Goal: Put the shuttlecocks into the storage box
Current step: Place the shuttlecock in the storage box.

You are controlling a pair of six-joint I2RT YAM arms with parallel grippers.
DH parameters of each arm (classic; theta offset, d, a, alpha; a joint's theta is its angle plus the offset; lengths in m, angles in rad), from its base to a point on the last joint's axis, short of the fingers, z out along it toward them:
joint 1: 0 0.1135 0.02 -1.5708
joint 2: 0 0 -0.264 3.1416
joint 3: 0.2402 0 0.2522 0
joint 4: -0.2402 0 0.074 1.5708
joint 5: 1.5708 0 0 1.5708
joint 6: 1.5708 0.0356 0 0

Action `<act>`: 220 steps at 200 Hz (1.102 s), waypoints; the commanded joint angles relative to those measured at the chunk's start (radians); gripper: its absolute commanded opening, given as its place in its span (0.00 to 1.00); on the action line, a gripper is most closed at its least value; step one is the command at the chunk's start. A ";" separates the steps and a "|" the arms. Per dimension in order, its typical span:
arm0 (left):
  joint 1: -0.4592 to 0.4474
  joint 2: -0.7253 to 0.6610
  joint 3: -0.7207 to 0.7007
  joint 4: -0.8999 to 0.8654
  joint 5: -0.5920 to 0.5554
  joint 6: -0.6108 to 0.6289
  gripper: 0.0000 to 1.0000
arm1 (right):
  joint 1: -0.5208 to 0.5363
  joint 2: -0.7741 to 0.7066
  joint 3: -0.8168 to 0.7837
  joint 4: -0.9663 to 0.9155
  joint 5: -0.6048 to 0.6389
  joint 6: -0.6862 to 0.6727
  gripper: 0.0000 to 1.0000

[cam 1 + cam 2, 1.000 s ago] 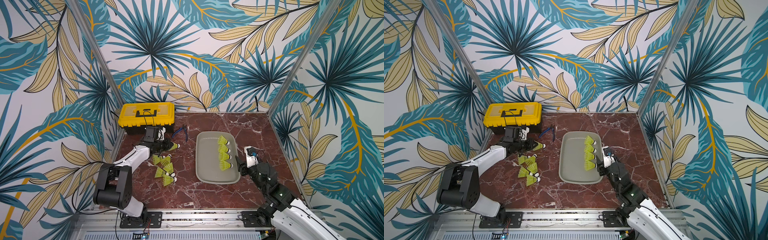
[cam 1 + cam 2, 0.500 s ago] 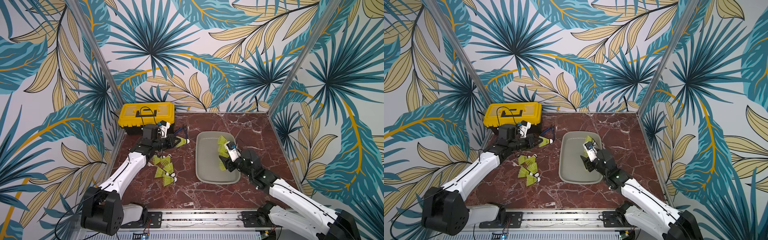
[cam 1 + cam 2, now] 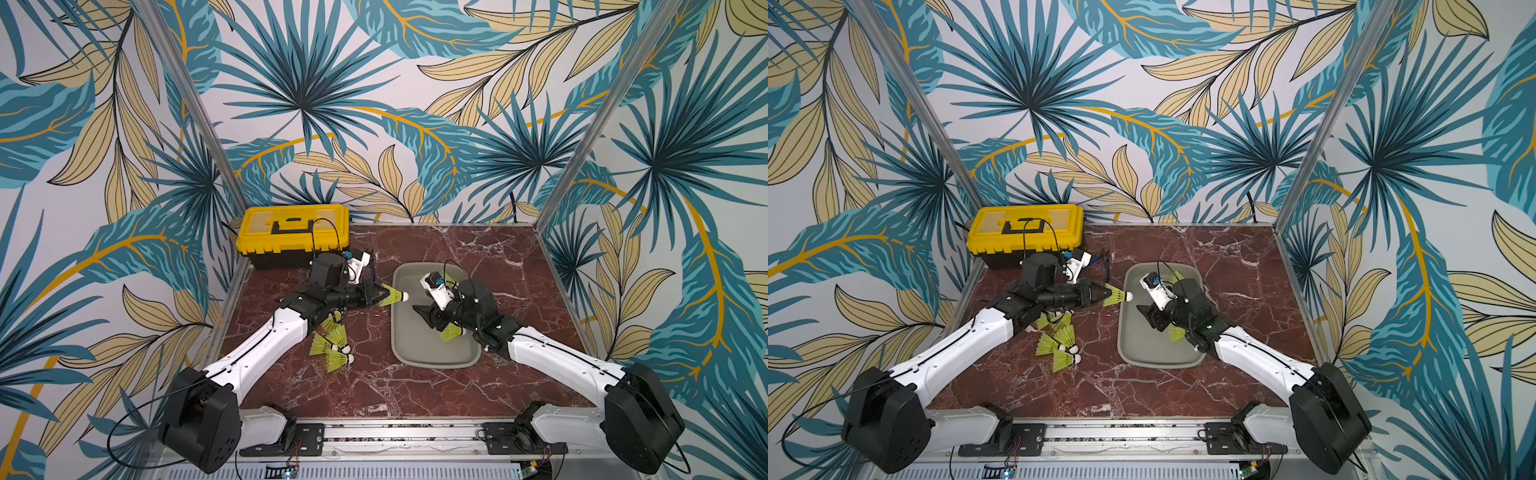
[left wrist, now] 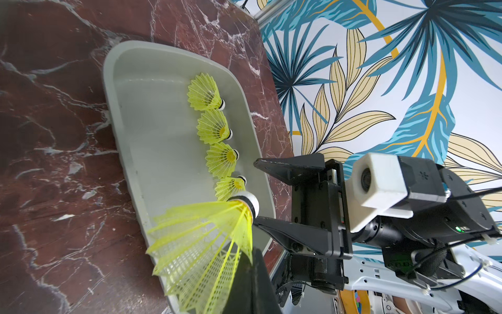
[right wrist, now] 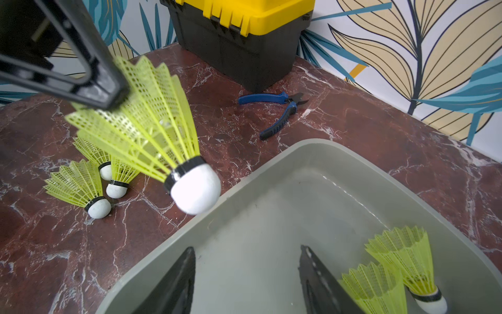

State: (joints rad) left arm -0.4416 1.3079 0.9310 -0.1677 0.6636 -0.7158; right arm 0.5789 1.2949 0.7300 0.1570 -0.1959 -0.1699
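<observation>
In the box, four shuttlecocks in one row along the side near the right arm, tips toward that rim. Grips a fifth shuttlecock by the skirt with the clenched left gripper, in the air, white tip just at the box's left rim. Hovers with the right gripper over the box floor, jaws apart, nothing between them. Left of the box, on the table, several more shuttlecocks close together. Behind them, the toolbox, lid shut; cannot see inside.
</observation>
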 commanded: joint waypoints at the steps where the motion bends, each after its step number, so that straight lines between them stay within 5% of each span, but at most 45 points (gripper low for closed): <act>1: -0.018 0.022 0.017 0.026 0.018 -0.005 0.00 | 0.004 0.022 0.023 0.032 -0.055 -0.023 0.61; 220: -0.034 0.039 0.032 0.028 0.032 -0.003 0.00 | 0.005 0.112 0.105 -0.102 -0.264 -0.079 0.54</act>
State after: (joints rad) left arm -0.4717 1.3506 0.9321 -0.1673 0.6785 -0.7261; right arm 0.5789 1.3956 0.8215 0.0875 -0.4362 -0.2337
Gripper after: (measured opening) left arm 0.042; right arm 0.549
